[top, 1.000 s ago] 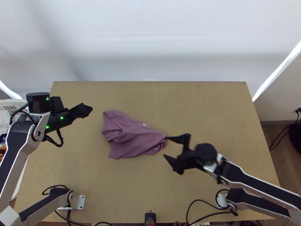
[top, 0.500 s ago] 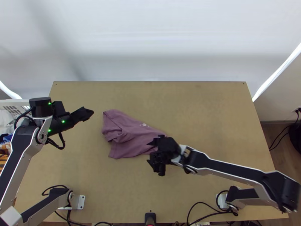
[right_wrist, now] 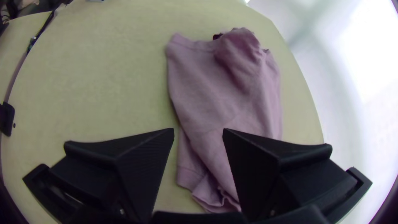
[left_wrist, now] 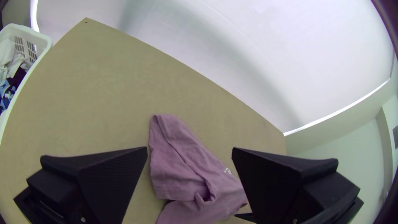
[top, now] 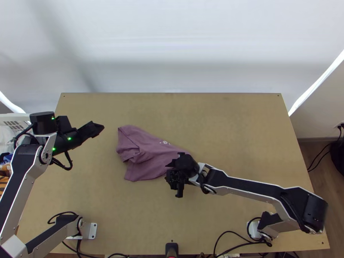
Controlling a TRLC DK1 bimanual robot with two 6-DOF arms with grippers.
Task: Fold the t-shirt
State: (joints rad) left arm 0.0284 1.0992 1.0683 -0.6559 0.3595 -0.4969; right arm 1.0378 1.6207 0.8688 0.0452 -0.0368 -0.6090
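A mauve t-shirt [top: 148, 152] lies bunched and partly folded over itself left of the table's middle, a small white print on its far side. My left gripper [top: 102, 127] is held off to the shirt's left, apart from it. In the left wrist view this gripper [left_wrist: 189, 148] stands open with nothing between its fingers. Over the shirt's right end is my right gripper [top: 171, 173], hiding part of the cloth. The right wrist view has the same gripper [right_wrist: 198, 130] open above the shirt [right_wrist: 215, 89]; whether it touches the cloth I cannot tell.
A white basket [left_wrist: 41, 39] with clothes in it stands past the table's left edge. The bare table [top: 232, 124] extends behind and to the right of the shirt. Black cables [top: 228, 230] lie along the near edge.
My right gripper has moved left from beside the shirt's right end to over it, its wrist turning. The left arm has shifted slightly nearer the table's front. The shirt lies as before.
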